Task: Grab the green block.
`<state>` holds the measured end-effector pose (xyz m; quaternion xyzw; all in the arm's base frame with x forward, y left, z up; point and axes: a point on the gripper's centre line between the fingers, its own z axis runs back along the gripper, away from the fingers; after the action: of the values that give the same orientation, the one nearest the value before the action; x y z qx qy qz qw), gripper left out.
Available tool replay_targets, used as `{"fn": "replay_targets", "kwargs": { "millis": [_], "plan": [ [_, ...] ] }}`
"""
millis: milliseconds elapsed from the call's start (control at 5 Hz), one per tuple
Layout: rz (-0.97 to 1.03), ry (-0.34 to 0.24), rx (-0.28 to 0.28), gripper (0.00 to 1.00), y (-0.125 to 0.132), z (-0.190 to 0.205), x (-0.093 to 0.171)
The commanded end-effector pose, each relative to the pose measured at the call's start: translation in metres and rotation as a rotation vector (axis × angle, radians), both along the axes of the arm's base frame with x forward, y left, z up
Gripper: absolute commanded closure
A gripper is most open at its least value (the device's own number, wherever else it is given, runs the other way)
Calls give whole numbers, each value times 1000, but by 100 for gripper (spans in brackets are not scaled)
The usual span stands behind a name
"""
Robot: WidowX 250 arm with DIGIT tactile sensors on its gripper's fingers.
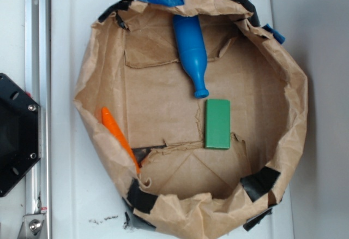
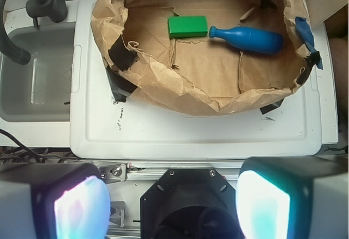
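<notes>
Three toys lie inside the crumpled brown paper-bag basin: small flat green rectangular block near centre on the floor, blue plastic bottle-shaped toy with its neck just beside the block's end, orange carrot-like stick against the side wall. Gripper well apart from the block, over the white surface's edge; fingers spread wide, nothing held.

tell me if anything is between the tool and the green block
Yes: the crumpled near wall of the brown paper bag rises between the open tool and the green block, which lies on the bag's floor. The blue bottle lies just beside the block, not in front of it.
</notes>
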<state>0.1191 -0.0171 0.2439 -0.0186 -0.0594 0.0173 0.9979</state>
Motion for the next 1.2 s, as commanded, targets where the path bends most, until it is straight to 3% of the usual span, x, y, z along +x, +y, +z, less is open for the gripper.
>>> {"fn": "replay_targets", "kwargs": {
  "millis": [0,200,400,600,800,1000],
  "plan": [
    [0,0,0,0,0,0,0],
    [151,-54,28,0,0,-20,42],
    [328,-31,50,0,7,-42,73],
    [560,-20,-38,0,18,-61,93],
    [698,-85,-152,0,31,-90,100],
    [701,-157,-212,0,38,-114,112]
  ]
}}
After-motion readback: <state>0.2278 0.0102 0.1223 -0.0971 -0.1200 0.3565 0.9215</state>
